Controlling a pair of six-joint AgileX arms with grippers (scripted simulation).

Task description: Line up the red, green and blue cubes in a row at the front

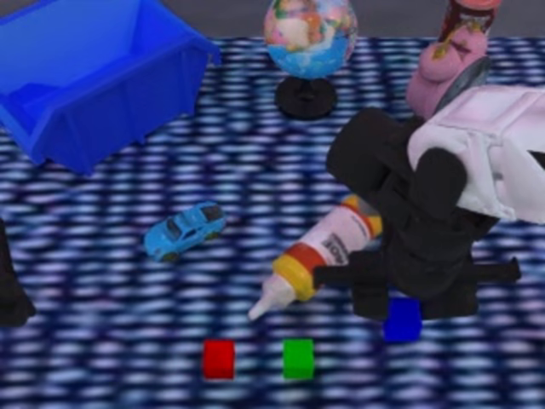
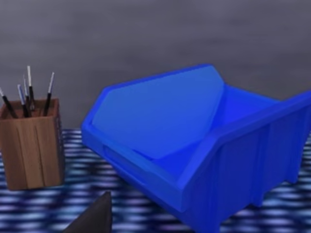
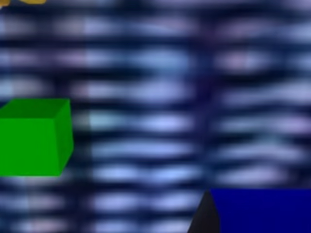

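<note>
Red cube (image 1: 218, 359) and green cube (image 1: 298, 358) sit side by side at the front; you still have the blue cube (image 1: 402, 319) to bring level, right of green. Right gripper (image 1: 400, 298) sits over it; grip state cannot be told. Left arm (image 1: 10, 285) is parked at the left edge.

3 cubes: red (image 1: 218, 359), green (image 1: 298, 358), blue (image 1: 402, 320).
</note>
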